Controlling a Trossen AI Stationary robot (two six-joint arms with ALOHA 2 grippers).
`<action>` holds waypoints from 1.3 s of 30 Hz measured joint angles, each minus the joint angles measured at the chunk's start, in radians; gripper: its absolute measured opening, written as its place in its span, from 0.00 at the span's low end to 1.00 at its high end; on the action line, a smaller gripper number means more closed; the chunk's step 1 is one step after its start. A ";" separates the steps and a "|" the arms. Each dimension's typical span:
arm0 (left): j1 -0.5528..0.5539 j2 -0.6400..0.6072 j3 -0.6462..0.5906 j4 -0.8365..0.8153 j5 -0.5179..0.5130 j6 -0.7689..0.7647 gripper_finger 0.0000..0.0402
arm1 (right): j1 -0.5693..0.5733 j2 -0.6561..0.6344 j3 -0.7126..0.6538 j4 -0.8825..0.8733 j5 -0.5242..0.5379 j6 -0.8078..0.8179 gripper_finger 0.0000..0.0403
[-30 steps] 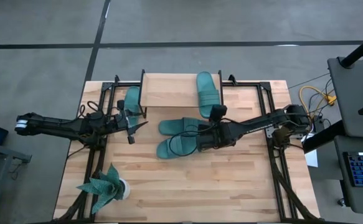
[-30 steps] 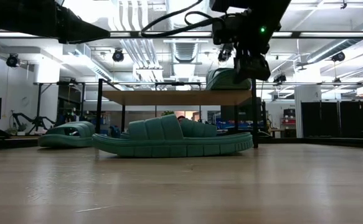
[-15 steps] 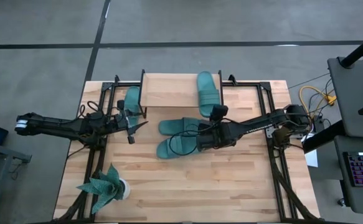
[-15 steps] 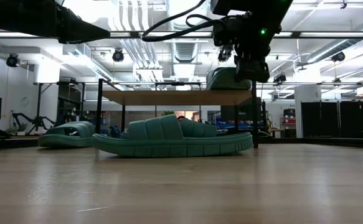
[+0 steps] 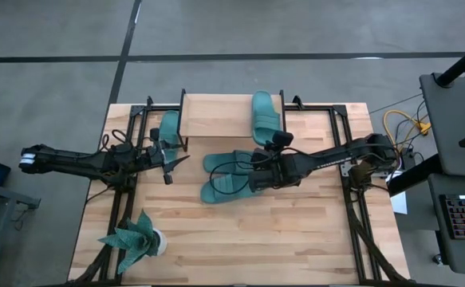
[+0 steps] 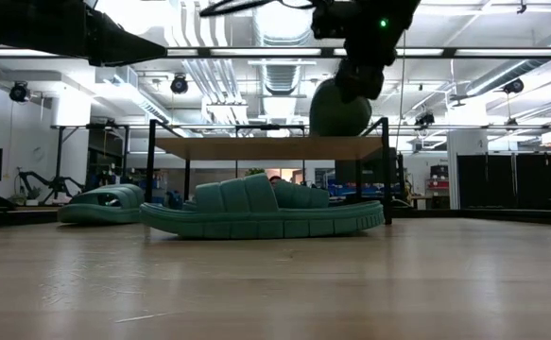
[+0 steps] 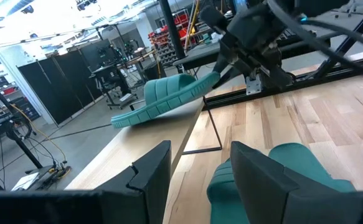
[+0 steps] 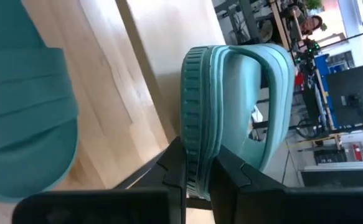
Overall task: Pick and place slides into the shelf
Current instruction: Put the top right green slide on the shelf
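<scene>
The shelf [image 5: 216, 115] stands at the table's far middle. One teal slide [image 5: 265, 114] is on its top at the right end, and my right gripper [image 5: 271, 148] is shut on it. A second slide [image 5: 168, 127] lies on the table at the shelf's left end. Two more slides [image 5: 226, 162] [image 5: 228, 186] lie on the table under my right arm. My left gripper [image 5: 171, 160] hovers open, level, near the left slide [image 7: 293, 165], touching nothing. My right gripper pinches the sole's ribbed rim [image 8: 197, 146] between its two fingers, at the slide's near end. The fingers [image 8: 234, 171] come slanting down from the table's right. That end is raised and the slide is tilted [image 7: 169, 99], its far end low over the shelf's top.
A teal plant in a white pot [image 5: 136, 243] stands at the near left corner. Black frame rails [image 5: 352, 183] run along the table's left and right sides. Bare wood lies along the near middle and right.
My right gripper has taken hold of the slide on the shelf, then risen a little and rolled. The slide, which lay flat on the shelf's top, now has its near end lifted and stands tilted.
</scene>
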 joint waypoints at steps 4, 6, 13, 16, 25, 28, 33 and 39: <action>-0.001 0.000 0.000 -0.006 0.000 0.000 0.38 | 0.005 0.000 0.039 -0.078 0.001 0.039 0.07; -0.001 0.000 0.000 -0.007 0.000 0.000 0.38 | 0.005 0.000 0.057 -0.137 0.002 0.077 0.07; -0.001 0.000 0.000 -0.007 0.000 0.000 0.38 | 0.008 0.001 0.074 -0.237 0.002 0.152 0.07; -0.001 0.000 0.000 -0.007 0.000 0.000 0.38 | 0.014 0.001 0.077 -0.238 -0.015 0.152 0.07; 0.000 0.000 0.000 -0.007 0.000 0.000 0.38 | 0.021 0.001 0.078 -0.239 -0.090 0.159 0.06; 0.000 0.000 0.000 -0.007 0.000 0.000 0.38 | 0.021 0.001 0.078 -0.240 -0.116 0.159 0.09; 0.000 0.000 0.000 -0.007 0.000 0.000 0.38 | 0.020 0.001 0.078 -0.241 -0.143 0.159 0.14; 0.000 0.000 0.000 -0.008 0.000 0.000 0.38 | 0.020 0.001 0.079 -0.242 -0.169 0.159 0.21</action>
